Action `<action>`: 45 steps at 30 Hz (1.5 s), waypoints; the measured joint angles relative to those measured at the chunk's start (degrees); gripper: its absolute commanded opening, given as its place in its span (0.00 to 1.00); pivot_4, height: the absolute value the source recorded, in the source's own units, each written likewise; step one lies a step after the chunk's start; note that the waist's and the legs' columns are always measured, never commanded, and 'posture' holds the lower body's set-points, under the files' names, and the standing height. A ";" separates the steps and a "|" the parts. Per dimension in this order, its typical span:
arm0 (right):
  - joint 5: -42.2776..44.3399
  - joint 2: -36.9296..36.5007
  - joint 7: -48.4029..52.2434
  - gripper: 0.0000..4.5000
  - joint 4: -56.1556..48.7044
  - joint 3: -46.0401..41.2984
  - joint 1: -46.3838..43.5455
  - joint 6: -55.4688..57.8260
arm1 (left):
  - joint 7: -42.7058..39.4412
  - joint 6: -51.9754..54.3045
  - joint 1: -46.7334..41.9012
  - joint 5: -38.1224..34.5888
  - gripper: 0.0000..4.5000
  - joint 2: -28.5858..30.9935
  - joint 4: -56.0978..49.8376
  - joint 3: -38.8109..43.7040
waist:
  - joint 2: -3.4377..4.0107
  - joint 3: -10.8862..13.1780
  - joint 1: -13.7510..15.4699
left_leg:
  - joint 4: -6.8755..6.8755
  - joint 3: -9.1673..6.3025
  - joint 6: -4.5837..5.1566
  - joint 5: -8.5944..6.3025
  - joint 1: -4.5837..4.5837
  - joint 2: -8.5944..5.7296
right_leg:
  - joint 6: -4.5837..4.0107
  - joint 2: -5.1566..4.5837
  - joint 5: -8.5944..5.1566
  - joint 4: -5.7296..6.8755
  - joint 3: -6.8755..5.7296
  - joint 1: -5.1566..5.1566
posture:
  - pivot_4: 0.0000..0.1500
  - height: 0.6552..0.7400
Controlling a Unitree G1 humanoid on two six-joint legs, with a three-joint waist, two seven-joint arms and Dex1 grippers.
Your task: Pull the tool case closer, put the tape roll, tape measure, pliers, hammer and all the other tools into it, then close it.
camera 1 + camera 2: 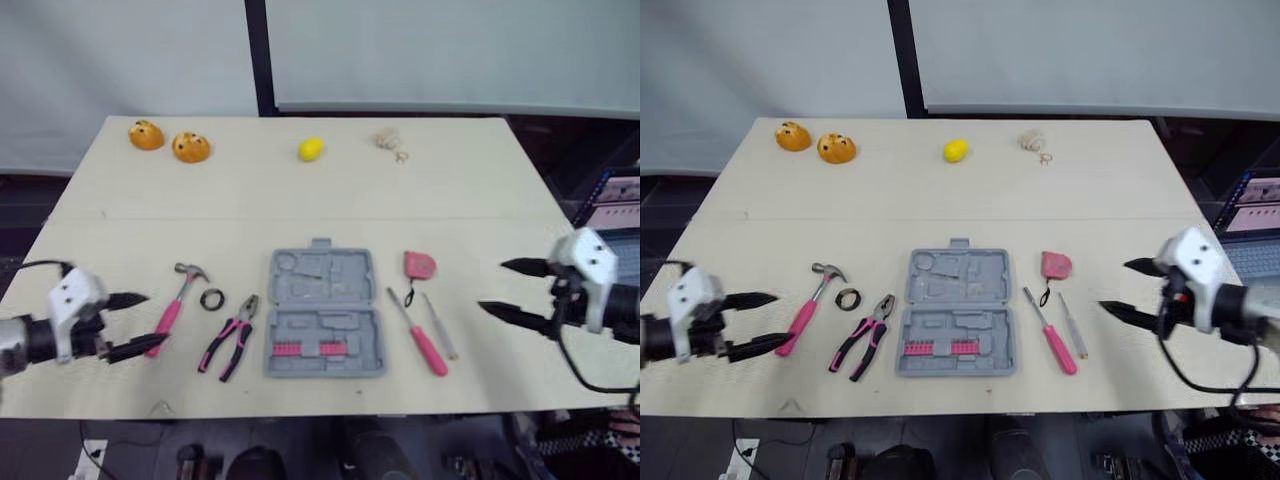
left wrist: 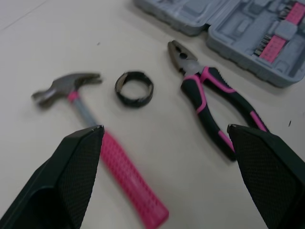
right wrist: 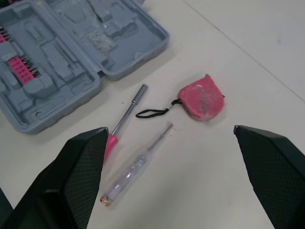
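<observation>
Both left pincer [image 1: 153, 321] and right pincer [image 1: 492, 286] gape, flanking the tool case [image 1: 322, 292].

Soft, even light is falling from overhead onto the table [image 1: 450, 190], making its pale top evenly bright. The hammer [image 2: 124, 171] and pliers [image 2: 205, 95] are casting only faint, soft-edged shadows; the floor [image 1: 130, 435] below the near edge is lying in dimness.

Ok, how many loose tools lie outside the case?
6. Left of the case: hammer, tape roll, pliers. Right of it: tape measure, pink screwdriver, clear tester. None looks hidden.
</observation>
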 measured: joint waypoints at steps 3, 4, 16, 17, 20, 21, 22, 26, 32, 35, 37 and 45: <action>-0.06 2.03 -1.17 1.00 -1.01 6.33 -4.49 2.11 | -3.87 -1.20 -8.64 1.98 0.99 -0.76 2.07 -8.53 | 0.06 0.00 -0.09 | 0.07 0.14 0.01 0.03 -0.09 -0.01 | 0.01 0.10 -0.03 0.12 0.08 -0.15 | 1.00 1.00; -0.28 2.39 -1.31 1.00 -1.10 8.42 -5.87 2.62 | -4.96 -2.19 -11.47 3.07 0.99 -1.74 3.65 -11.03 | 0.10 0.00 -0.17 | 0.08 0.18 0.01 0.03 -0.07 -0.03 | 0.02 0.12 -0.04 0.15 0.11 -0.16 | 1.00 1.00; -9.57 9.34 -2.26 0.48 6.80 25.13 -14.48 -0.11 | -9.49 -16.38 -27.16 13.45 0.69 -12.29 23.62 -25.75 | 0.07 -0.01 -0.04 | 0.75 0.19 0.02 0.03 -0.10 -0.03 | -0.01 0.18 -0.07 0.72 0.19 -0.20 | 1.00 1.00; -10.73 10.16 -2.32 0.48 8.13 26.32 -15.13 -0.36 | -9.16 -17.74 -27.95 14.51 0.69 -12.97 25.58 -26.19 | 0.07 -0.01 -0.06 | 0.74 0.18 0.02 0.03 -0.10 -0.02 | -0.02 0.19 -0.07 0.73 0.19 -0.21 | 1.00 1.00; -13.22 11.72 -2.33 0.48 10.93 28.40 -16.49 -1.54 | -8.38 -20.52 -29.81 16.35 0.69 -14.42 29.53 -27.17 | 0.07 -0.01 -0.03 | 0.73 0.18 0.02 0.03 -0.13 0.05 | -0.03 0.21 -0.09 0.75 0.17 -0.27 | 1.00 1.00; -13.99 12.24 -2.33 0.48 11.71 28.71 -16.97 -1.79 | -8.15 -21.05 -30.20 16.84 0.69 -14.87 30.21 -27.32 | 0.07 -0.01 -0.03 | 0.73 0.19 0.02 0.03 -0.14 0.05 | -0.03 0.20 -0.09 0.75 0.17 -0.28 | 1.00 1.00; -14.55 12.44 -2.33 0.48 12.23 29.14 -17.31 -2.27 | -7.97 -21.53 -30.47 17.06 0.69 -15.18 30.75 -27.46 | 0.07 -0.01 -0.02 | 0.73 0.19 0.02 0.03 -0.14 0.05 | -0.02 0.20 -0.09 0.76 0.17 -0.28 | 1.00 1.00; -17.07 14.55 -2.33 0.47 15.77 30.69 -19.15 -3.98 | -7.33 -24.05 -31.21 18.17 0.57 -16.06 34.25 -27.54 | 0.08 -0.01 -0.09 | 0.75 0.21 0.02 0.03 -0.12 0.07 | -0.02 0.20 -0.09 0.80 0.18 -0.28 | 1.00 1.00; -18.49 17.58 -2.32 0.01 18.26 31.04 -20.88 -4.86 | -7.36 -25.90 -31.28 18.49 0.01 -16.78 35.24 -27.54 | 0.08 -0.01 -0.02 | 0.77 0.20 0.02 0.03 -0.12 0.12 | -0.02 0.19 -0.09 0.83 0.17 -0.28 | 1.00 1.00; -19.29 19.11 -2.33 0.01 19.43 31.83 -22.01 -5.07 | -7.36 -26.37 -31.32 18.95 0.01 -17.11 36.19 -27.57 | 0.08 -0.01 -0.06 | 0.77 0.21 0.02 0.03 -0.12 0.12 | -0.03 0.20 -0.09 0.83 0.16 -0.28 | 1.00 1.00; -20.10 20.03 -2.58 0.01 20.67 32.37 -22.45 -5.15 | -7.31 -26.40 -31.49 19.15 0.01 -17.57 36.28 -27.64 | 0.08 -0.01 -0.06 | 0.77 0.21 0.02 0.03 -0.12 0.12 | -0.03 0.20 -0.10 0.83 0.15 -0.28 | 1.00 1.00; -22.34 23.56 -3.28 0.01 23.44 33.00 -23.97 -5.44 | -5.28 -26.02 -32.46 20.83 0.01 -19.99 36.46 -28.44 | 0.08 -0.01 -0.03 | 0.79 0.24 0.02 0.04 -0.13 0.08 | -0.02 0.19 -0.09 0.86 0.15 -0.28 | 1.00 1.00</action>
